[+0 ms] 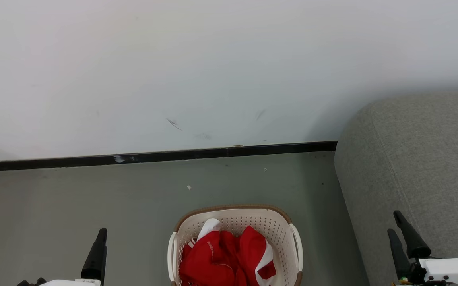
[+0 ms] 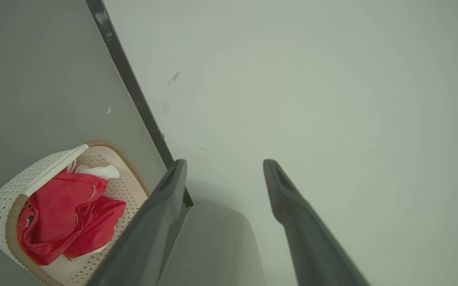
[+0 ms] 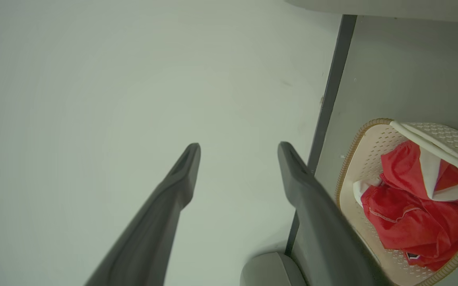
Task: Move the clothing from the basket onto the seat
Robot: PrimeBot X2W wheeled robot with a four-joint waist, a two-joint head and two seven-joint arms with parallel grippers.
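Both arms sit one on each side of the load, which suits a start: no garment is picked up yet. The left gripper (image 2: 225, 163) has its fingers spread with nothing between them. The right gripper (image 3: 239, 146) is spread the same way and holds nothing. Both point ahead at the wall (image 1: 213, 59) rather than down, so neither is aimed at the work.

The clothing (image 1: 217, 258) lies crumpled in the basket (image 1: 266, 224), red with white panels. It is heaped toward the near side and does not spill over the rim. The basket stands on the floor (image 1: 94, 198) between the grippers, right of the left one, left of the right one and lower than both. The seat (image 1: 420, 159) is on the right gripper's side, and in the head view that gripper's fingers show against its edge. From the left gripper the seat lies beyond the basket.

On this layout the right arm looks the handier one for carrying to the seat. The basket's walls and two handles hem the cloth in, so a reach probably has to come from above. The garments overlap, so one pinch may drag both. The skirting (image 1: 153, 157) and the wall lie well beyond the basket and look like no hindrance.
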